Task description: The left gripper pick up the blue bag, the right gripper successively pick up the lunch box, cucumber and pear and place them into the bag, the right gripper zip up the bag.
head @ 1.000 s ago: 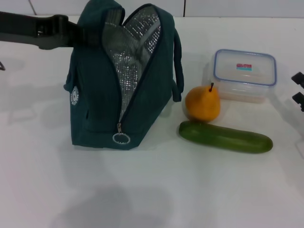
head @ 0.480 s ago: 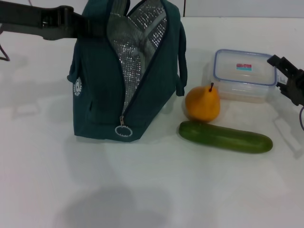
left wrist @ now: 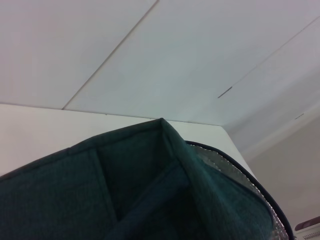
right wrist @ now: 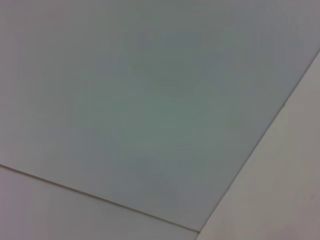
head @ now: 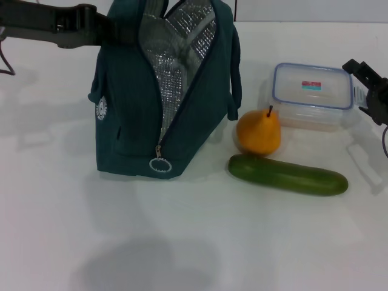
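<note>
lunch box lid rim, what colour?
Blue, around a clear lid on the lunch box. It shows best in the head view.

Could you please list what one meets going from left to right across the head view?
Left gripper → blue bag → pear → cucumber → lunch box → right gripper.

The blue bag (head: 130, 115) is made of matt woven cloth, lined with crinkled silver foil (head: 179, 57), and closed by a metal ring pull (head: 160, 165). The lunch box (head: 311, 96) is formed of clear glossy plastic. The cucumber (head: 287, 174) and pear (head: 259, 132) are smooth-skinned.
</note>
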Available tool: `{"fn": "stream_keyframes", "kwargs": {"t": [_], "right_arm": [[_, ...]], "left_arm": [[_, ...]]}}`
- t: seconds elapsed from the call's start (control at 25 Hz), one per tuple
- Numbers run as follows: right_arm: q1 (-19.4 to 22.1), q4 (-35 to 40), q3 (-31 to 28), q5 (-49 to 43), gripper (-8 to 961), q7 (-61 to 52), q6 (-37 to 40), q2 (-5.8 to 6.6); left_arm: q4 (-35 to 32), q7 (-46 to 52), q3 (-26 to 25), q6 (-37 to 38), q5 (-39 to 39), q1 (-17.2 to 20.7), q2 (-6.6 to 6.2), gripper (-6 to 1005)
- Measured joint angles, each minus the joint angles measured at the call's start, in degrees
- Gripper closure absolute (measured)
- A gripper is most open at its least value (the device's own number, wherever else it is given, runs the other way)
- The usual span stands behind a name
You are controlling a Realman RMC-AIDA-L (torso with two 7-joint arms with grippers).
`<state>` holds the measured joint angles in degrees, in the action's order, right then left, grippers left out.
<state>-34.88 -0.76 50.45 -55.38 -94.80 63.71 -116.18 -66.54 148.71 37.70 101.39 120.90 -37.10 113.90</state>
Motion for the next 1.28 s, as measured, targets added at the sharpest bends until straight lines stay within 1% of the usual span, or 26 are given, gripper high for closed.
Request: {"fn": "stream_keyframes", "kwargs": {"t": [0.12,0.24,0.64,0.76,0.96,1.2,1.28], "right_arm": [[0.27,0.07,0.07,-0.08,106,0.64,0.95,0.00],[0.53,0.19,0.09,-0.03,111,1.73,1.63,0.00],[1.07,0.76,0.35,-0.10,300,2.38,1.73,0.00],[1.06,0.83,0.35,-0.09,535,2.40,1.61,0.00],[1.05,0.85,0.36,-0.06,745,2.42,1.50,0.00],[1.04,0.85,0.35,-0.06,857,2.99,1.63,0.00],[1.08,0.85,0.31,-0.07,857,3.31,1.91,0.00]], "left_arm": [[0.00,-0.21,0.04,0.00,0.00,-0.08,0.04,956],[-0.12,-0.41,0.06,0.01,0.09,-0.05,0.34,956],[-0.52,-0.46,0.69,0.34,-0.05,0.48,0.62,956],[-0.52,-0.69,0.71,0.37,-0.05,0.49,0.62,956],[-0.52,-1.05,0.71,0.44,-0.06,0.52,0.62,956],[-0.52,-1.05,1.05,0.47,-0.40,0.60,0.62,956],[-0.52,-1.05,1.41,0.47,-0.63,0.69,0.62,956]]}}
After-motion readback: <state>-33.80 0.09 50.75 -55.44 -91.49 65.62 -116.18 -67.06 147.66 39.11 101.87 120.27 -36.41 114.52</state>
